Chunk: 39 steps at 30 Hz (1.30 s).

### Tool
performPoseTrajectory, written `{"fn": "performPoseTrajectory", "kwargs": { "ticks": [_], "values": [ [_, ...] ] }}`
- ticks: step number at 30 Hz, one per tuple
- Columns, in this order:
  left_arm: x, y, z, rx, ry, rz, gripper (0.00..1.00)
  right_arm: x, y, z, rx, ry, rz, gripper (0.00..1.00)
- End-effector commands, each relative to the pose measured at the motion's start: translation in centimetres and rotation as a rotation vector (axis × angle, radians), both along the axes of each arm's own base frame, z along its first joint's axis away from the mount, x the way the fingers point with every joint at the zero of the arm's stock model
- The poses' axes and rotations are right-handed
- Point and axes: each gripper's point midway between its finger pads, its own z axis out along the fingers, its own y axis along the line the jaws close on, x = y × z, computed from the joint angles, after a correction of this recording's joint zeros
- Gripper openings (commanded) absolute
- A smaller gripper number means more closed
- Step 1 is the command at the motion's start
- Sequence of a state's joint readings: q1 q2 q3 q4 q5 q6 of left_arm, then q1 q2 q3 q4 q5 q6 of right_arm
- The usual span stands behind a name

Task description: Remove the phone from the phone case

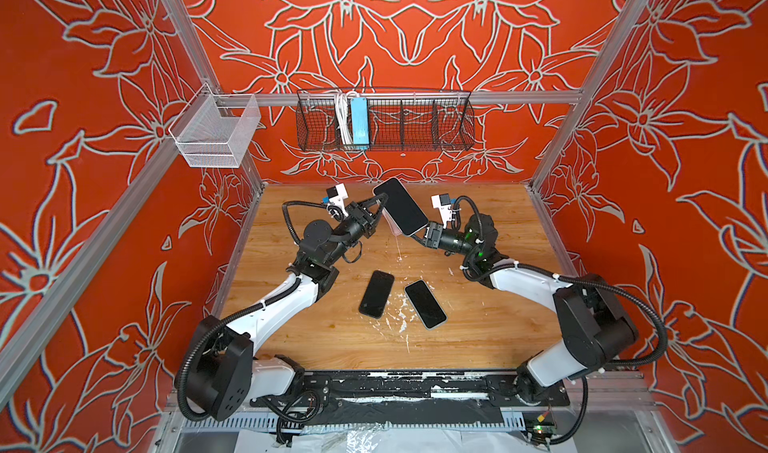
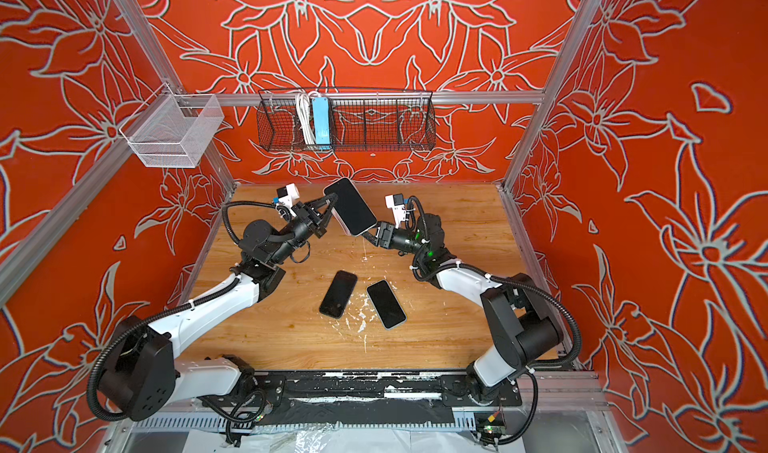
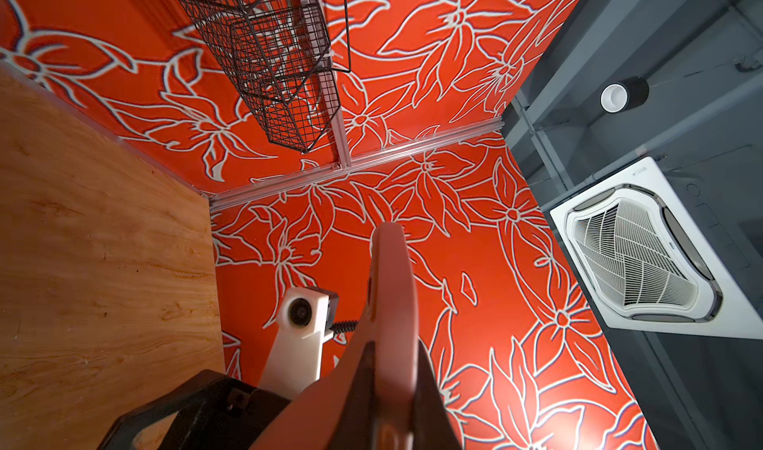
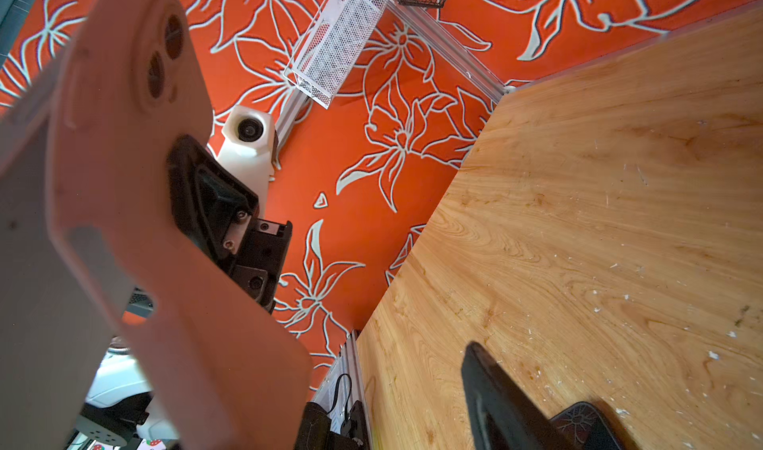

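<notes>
Item: phone (image 1: 400, 205) inside pink case (image 4: 124, 179), aloft near table's (image 1: 511, 205) far edge. Left gripper (image 1: 383, 200): clamped on case rim. Right gripper (image 1: 417, 232): jaws wide at phone's lower end, gripping nothing. Risk: thin pinch slips, phone drops.

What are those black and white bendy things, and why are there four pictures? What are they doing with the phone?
They are two robot arms. Two pictures look down from above; two come from cameras on the arms' wrists. The left tool is shut on a pink phone case, holding its phone up above the wooden table. The right tool is at the phone's lower end; I can't tell if it grips. Two other phones lie flat on the table: the left one and the right one.
</notes>
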<state>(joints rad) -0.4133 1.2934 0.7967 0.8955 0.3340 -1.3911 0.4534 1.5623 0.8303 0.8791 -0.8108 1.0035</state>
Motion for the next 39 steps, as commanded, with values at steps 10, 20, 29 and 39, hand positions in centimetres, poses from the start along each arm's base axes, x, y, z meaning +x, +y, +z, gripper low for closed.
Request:
{"fn": "performPoseTrajectory", "kwargs": {
  "ticks": [10,20,29,39],
  "values": [
    [-2.6,-0.3,4.1,-0.059,-0.145,-0.058,0.00,0.5,-1.9,2.8,0.054,-0.094,-0.072,0.69],
    [-2.1,-0.5,3.3,-0.053,-0.128,-0.057,0.00,0.0,-2.1,3.9,0.098,-0.121,-0.063,0.61],
    [-1.4,-0.6,2.8,-0.044,-0.124,-0.048,0.00,-0.1,-2.0,4.3,0.129,-0.116,-0.043,0.43],
    [-0.2,-0.1,2.3,-0.005,-0.131,0.001,0.00,-0.8,-2.2,4.3,0.160,-0.076,-0.039,0.32]
  ]
}}
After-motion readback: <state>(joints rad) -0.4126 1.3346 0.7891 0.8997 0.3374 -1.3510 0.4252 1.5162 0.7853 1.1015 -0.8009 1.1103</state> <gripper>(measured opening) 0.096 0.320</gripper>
